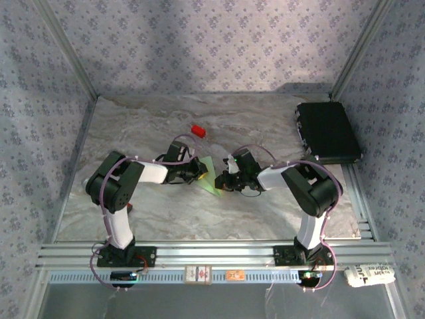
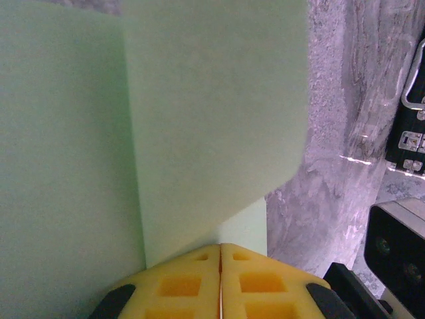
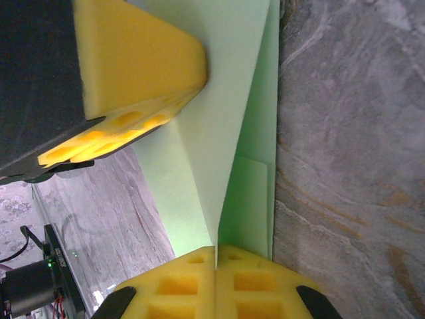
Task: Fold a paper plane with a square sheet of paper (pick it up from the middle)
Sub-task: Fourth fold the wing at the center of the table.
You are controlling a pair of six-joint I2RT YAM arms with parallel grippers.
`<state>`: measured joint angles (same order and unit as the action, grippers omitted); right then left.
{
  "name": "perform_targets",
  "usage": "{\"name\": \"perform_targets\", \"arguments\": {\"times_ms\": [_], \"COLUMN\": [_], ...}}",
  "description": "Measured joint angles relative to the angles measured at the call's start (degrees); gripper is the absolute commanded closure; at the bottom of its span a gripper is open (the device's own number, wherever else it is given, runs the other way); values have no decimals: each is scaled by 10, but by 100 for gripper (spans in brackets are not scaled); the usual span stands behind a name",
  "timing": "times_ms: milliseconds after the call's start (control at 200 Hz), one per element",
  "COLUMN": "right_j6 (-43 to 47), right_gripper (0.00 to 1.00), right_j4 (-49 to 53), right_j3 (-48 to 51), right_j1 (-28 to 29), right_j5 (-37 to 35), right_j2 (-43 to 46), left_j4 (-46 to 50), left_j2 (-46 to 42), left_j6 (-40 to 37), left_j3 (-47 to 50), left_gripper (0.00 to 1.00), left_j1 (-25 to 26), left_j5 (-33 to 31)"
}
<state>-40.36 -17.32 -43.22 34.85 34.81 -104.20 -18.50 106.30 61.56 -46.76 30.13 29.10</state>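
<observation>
Where the two arms met over the middle of the marble table (image 1: 199, 216), the square sheet of paper (image 1: 210, 174) lay between them as a pale-green, tapered shape. Up close it showed overlapping folded layers with sharp, straight creases and one small flap near the right gripper (image 3: 216, 256). That pincer's yellow pads were clenched on the paper's edge. The left gripper (image 2: 220, 256) pushed down on top of the sheet, its pads pressed flat together. Both wrist cameras cut the paper off at the frame edges, so its full outline was unclear. Whether it touched the tabletop could not be told. From above, the fingertips were too small to make out.
</observation>
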Motion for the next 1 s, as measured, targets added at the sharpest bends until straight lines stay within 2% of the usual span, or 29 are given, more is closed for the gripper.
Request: {"name": "perform_targets", "arguments": {"times_ms": [325, 999], "right_j6": [-3, -4], "right_gripper": [94, 87], "right_j4": [1, 9], "right_j3": [-1, 3], "right_j1": [-1, -1], "right_j5": [2, 1], "right_j2": [-1, 9], "left_j4": [24, 50], "left_j2": [9, 14], "left_j6": [-16, -37], "left_j3": [-18, -32], "left_gripper": [93, 94], "left_j1": [0, 0], "left_j5": [4, 11]}}
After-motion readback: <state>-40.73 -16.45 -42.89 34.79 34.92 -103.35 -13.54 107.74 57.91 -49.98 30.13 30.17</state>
